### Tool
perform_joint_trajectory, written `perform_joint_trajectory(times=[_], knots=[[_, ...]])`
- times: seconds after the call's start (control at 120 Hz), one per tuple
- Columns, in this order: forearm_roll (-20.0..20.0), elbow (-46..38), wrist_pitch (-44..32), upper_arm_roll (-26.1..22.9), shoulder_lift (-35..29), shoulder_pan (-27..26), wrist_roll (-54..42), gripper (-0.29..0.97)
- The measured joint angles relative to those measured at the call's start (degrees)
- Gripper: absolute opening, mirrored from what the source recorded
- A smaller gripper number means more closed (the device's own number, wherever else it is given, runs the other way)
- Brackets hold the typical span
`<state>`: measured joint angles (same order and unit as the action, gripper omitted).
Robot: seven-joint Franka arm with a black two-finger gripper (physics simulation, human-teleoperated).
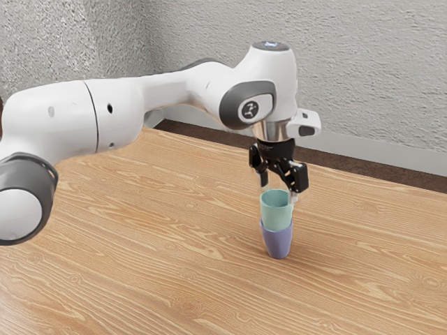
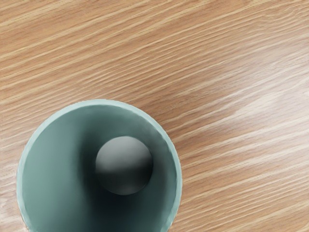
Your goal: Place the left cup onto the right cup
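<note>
Worktop: wood-grain worktop (image 1: pixel 140 230) is carrying both cups.
Teal cup: the teal cup (image 1: pixel 275 209) is sitting upright, nested in the purple cup (image 1: pixel 278 243).
Fingers: your fingers (image 1: pixel 299 183) are spreading open, straddling its rim from directly above.

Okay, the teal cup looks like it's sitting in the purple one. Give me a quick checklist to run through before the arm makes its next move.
1. Teal cup nested in purple cup: ok, its lower part sits inside the purple rim.
2. Stack upright: ok, neither cup shows a clear lean.
3. Purple cup resting on the table: ok, its base meets the wood.
4. Gripper released from the teal cup: cannot tell, as it hangs right at the rim.
5. Teal cup empty: ok, the wrist view shows bare walls and a dark round bottom.
6. Room to lift straight up: ok, apparently nothing stands near the stack.
</note>
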<state>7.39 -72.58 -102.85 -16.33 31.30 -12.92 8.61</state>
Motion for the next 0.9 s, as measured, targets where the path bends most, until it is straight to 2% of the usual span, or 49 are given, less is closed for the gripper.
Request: perform_joint_trajectory(times=[0.208,0.375,0.5,0.9], knots=[[0.5,-3.6,1.2,1.9,-7.3,0.0,0.0,0.68],[-0.1,-9.8,2.8,5.7,-14.3,0.2,0.0,0.68],[-0.4,-11.6,5.3,9.6,-17.6,0.3,0.0,0.68],[-2.1,-15.9,11.3,23.8,-22.2,0.6,-3.0,0.68]])
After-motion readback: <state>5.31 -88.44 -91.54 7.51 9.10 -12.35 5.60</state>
